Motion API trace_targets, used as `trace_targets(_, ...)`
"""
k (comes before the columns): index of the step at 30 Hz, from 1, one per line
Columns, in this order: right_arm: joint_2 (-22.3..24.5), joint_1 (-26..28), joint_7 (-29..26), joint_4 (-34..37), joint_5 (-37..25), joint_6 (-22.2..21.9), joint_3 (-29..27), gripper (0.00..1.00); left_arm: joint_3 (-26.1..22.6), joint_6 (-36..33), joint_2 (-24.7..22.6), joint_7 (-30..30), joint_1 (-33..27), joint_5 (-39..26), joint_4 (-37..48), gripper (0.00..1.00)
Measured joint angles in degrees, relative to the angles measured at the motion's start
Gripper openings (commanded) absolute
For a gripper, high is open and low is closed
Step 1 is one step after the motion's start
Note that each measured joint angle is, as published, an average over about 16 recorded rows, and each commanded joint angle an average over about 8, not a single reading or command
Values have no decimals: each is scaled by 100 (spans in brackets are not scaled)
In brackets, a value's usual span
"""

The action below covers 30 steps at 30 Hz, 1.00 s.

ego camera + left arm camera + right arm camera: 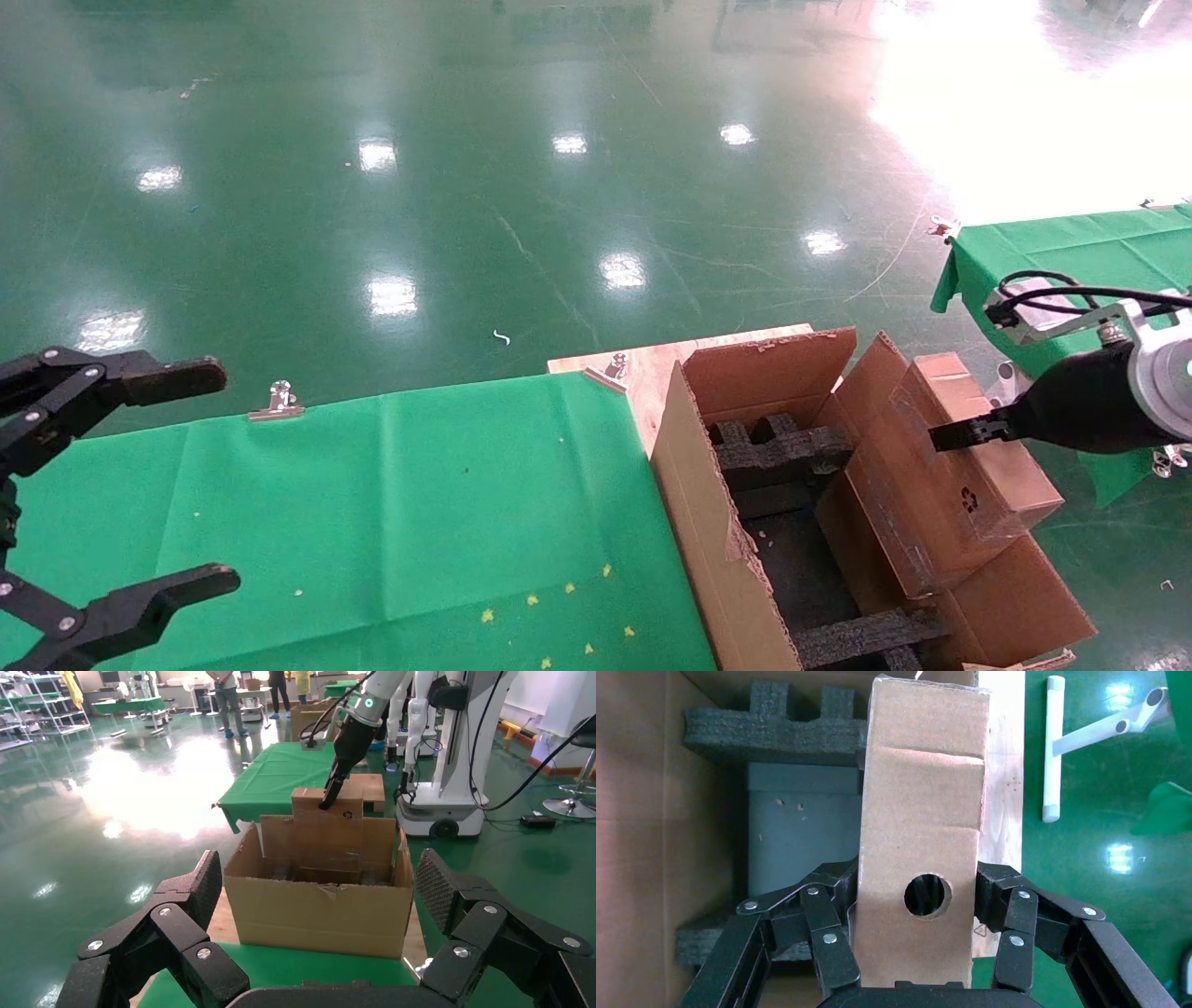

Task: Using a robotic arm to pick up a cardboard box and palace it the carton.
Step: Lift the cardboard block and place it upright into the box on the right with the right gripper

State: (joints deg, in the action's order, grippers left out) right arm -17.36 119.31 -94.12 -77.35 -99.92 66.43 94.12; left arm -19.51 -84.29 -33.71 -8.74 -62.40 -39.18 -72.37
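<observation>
I've got the right hand clamped on the cardboard box, fingers pressed to both broad sides, seen best in the right wrist view. The box hangs tilted over the far-right part of the carton, its lower end down inside the opening, beside the carton's right wall. Can't tell if it touches bottom.

Edges & room: the carton sits at the right end of the desk, on bare wood past the green cloth. Its flaps stand up ragged at the back and right, so the opening is tight on that side. Left of the box the carton's interior is open.

Inside the carton: black foam inserts at the far end and another strip at the near end, w/ a dark floor between.

View diffs: the right wrist view shows a round hole in the box's top face and a grey block between the foam pieces; the head view doesn't show the hole. The head view shows the recycling mark on the box's side. The left wrist view shows the carton's front wall w/ a torn rim, and the white robotic arm coming down from above.

Left hand is parked over the desk's left end, spread wide, holding nothing.
</observation>
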Motion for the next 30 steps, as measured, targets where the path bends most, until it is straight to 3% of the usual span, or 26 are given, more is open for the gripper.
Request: trace_targets(30, -308, -964, -715, 43, -573, -1008, 455, 0, -2, 1, 1, 1, -1, 2, 0, 100)
